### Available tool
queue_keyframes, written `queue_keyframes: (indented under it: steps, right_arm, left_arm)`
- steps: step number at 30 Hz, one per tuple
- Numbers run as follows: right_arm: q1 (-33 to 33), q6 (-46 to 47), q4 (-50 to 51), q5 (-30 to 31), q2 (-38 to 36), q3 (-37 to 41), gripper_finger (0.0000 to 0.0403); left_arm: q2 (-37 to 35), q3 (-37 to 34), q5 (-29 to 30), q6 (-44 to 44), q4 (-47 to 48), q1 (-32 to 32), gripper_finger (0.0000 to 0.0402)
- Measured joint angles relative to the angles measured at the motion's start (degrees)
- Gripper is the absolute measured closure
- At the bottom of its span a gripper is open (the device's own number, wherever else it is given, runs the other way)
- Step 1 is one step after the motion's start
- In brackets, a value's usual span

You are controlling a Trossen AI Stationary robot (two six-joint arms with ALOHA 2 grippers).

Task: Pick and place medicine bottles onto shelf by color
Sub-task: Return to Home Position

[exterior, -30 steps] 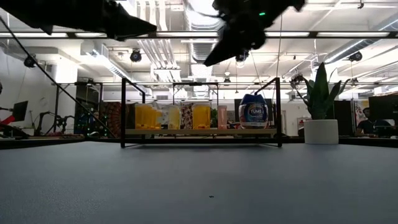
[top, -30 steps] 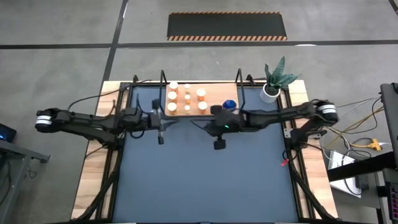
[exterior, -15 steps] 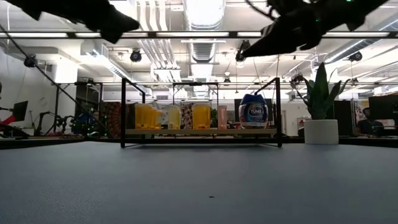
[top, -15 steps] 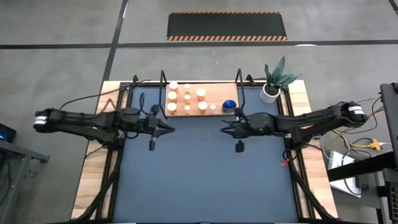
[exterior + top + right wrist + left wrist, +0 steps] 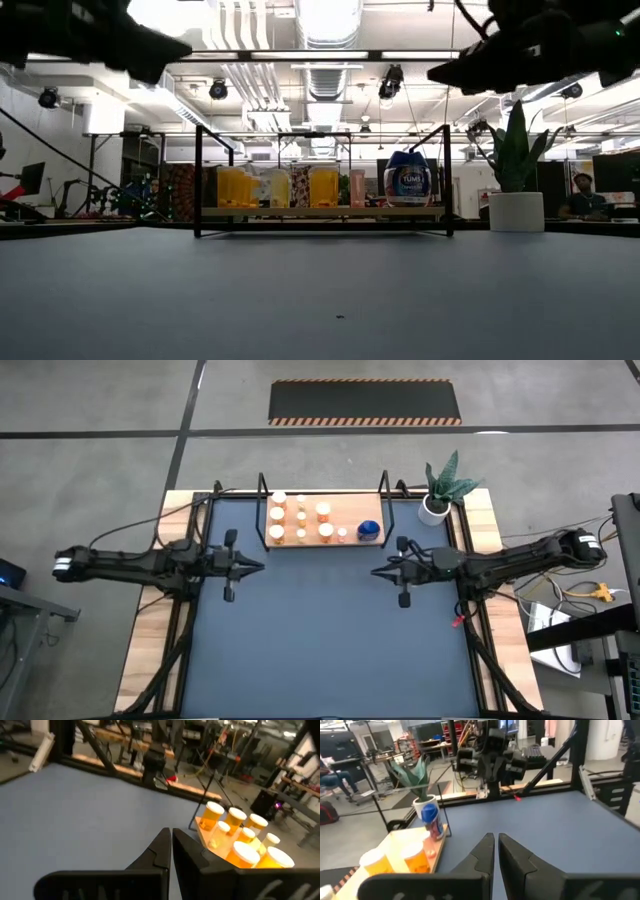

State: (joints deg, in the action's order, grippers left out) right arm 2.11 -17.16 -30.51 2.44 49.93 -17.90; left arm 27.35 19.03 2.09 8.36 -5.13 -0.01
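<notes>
Both pinched narrow, empty: left claw (image 5: 258, 567), right claw (image 5: 378, 572) over desk (image 5: 320, 635); medicine bottles (image 5: 326, 530) stand on shelf (image 5: 350, 512)

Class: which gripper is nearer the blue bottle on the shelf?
Right. The right gripper hangs in front of the blue bottle; the left gripper sits off the opposite end of the shelf.

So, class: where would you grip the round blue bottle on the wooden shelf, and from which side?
Probably its top, from above: the round blue bottle stands upright at the light-wood shelf's end, flanked by a small white-capped bottle and black wire frame.
</notes>
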Motion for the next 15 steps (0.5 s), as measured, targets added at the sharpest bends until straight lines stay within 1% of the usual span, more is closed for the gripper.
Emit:
queue_keyframes:
  steps: [4,8,11,15]
  right_arm:
    - [0.0,-0.3,-4.5,-2.1,-2.1,4.6,0.0394]
    - [0.0,-2.8,-8.6,-2.5,-6.6,8.6,0.0394]
    - [0.0,-6.2,-12.5,-2.5,-11.4,11.7,0.0394]
    - [0.0,-9.6,-18.1,-2.5,-19.7,15.8,0.0394]
  left_arm:
    - [-1.7,-4.4,1.1,0.1,-2.4,0.0,0.0394]
    - [-3.6,-8.9,0.9,0.0,-5.9,0.0,0.0394]
    - [-6.6,-11.1,0.9,0.7,-7.6,0.0,0.0394]
    - [-13.4,-11.2,0.8,6.0,-8.3,0.0,0.0394]
